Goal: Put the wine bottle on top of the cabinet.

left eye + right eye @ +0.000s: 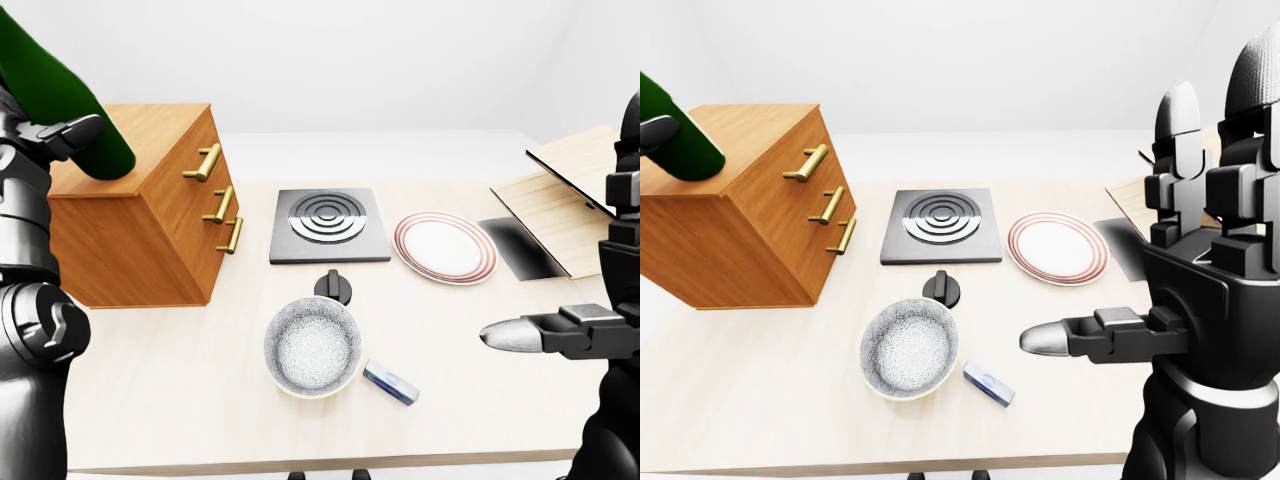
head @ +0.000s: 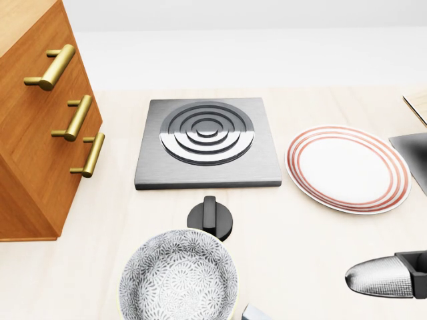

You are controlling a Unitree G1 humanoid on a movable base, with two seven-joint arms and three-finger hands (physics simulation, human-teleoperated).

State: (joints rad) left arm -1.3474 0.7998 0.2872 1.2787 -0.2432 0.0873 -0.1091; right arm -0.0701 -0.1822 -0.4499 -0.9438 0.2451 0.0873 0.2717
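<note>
The dark green wine bottle (image 1: 58, 95) is at the top left of the left-eye view, tilted, with its lower end over the top of the wooden cabinet (image 1: 150, 235). I cannot tell whether it rests on the cabinet. My left hand (image 1: 52, 137) is shut round the bottle; its fingers (image 1: 70, 130) wrap the glass. The bottle's upper part is out of frame. The cabinet has three brass drawer handles (image 2: 75, 119). My right hand (image 1: 1135, 250) is open and empty, held upright over the right side of the table.
On the light table (image 1: 180, 400) lie a grey hob plate (image 1: 330, 225), a black knob (image 1: 333, 287), a speckled bowl (image 1: 312, 346), a red-rimmed white plate (image 1: 445, 247), a small blue-and-white block (image 1: 390, 382), a dark mat (image 1: 520, 248) and wooden boards (image 1: 570, 200).
</note>
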